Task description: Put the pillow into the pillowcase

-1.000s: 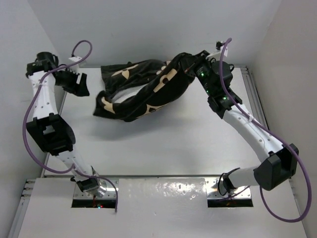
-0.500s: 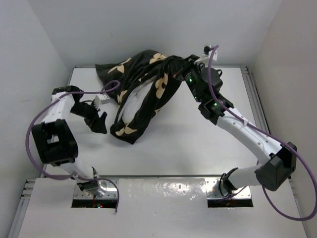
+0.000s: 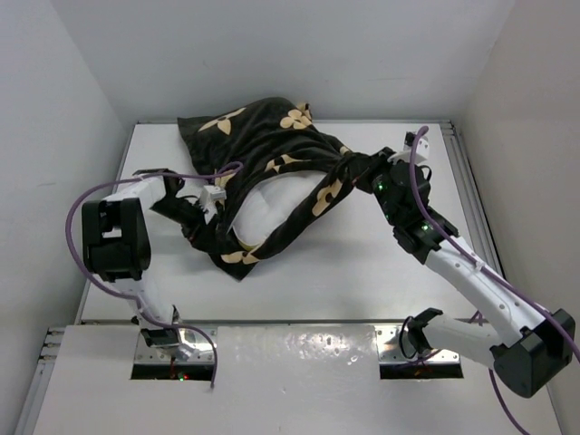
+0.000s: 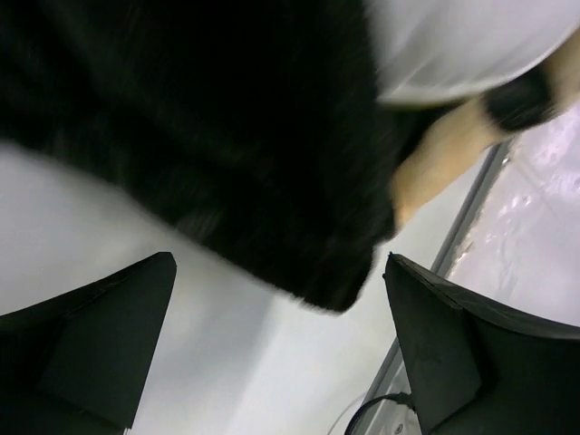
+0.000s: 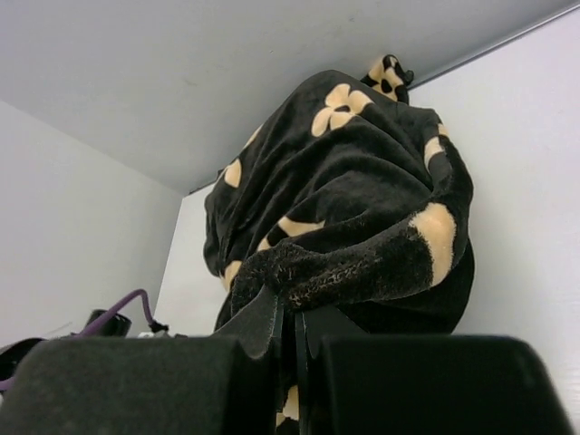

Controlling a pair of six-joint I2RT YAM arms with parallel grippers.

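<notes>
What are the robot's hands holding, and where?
The right hand pinches the pillowcase by a bunched fold at its end. The left hand is open, holding nothing.

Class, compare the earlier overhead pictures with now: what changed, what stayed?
The left gripper swung from the far-left corner to the left edge of the pillowcase, jaws open. The right gripper drew the pillowcase nearer, baring more of the pillow. Its grip on the fabric stayed shut.
</notes>
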